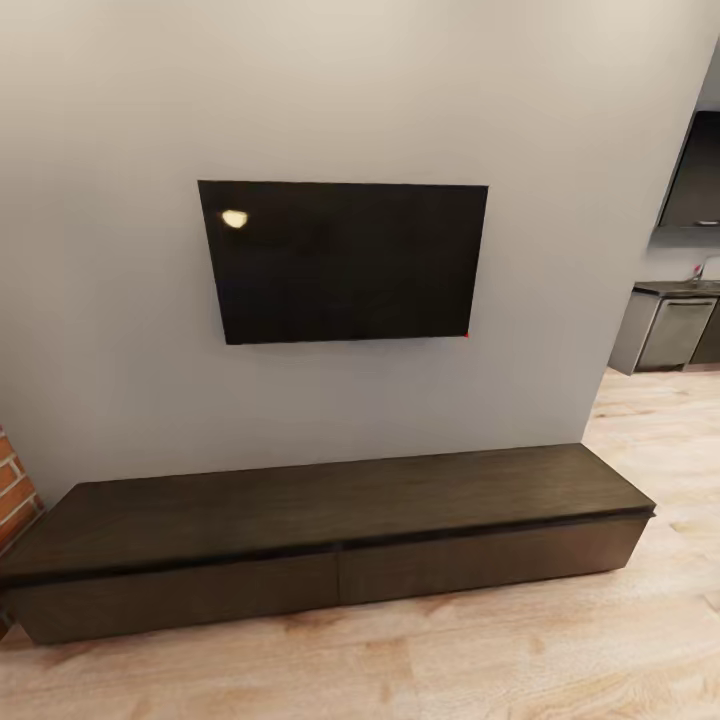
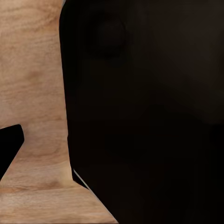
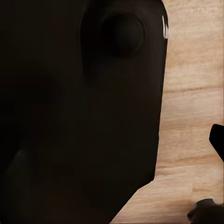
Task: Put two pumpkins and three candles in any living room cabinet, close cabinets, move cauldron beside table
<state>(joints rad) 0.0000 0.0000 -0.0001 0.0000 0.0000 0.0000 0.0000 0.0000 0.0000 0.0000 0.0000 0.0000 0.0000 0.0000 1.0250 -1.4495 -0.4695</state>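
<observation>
One cabinet stood against the grey wall in the head view, a long, low, dark-brown unit resting on the pale wood floor. Its flat top was bare, and its two wide drawer fronts, side by side, were both shut flush. One black television hung on the wall above the cabinet, over the middle of its length. A strip of red brick showed just past the cabinet's left end. Beyond the wall's right edge, grey kitchen units stood well apart from the cabinet.

Both wrist views looked down at the same wood floor, each with a large black body of the robot taking up most of the picture. In neither could the fingers be made out clearly, so whether the left or right gripper was open or closed could not be told.

Of the task's things, the cabinet was the one in sight, closed.
</observation>
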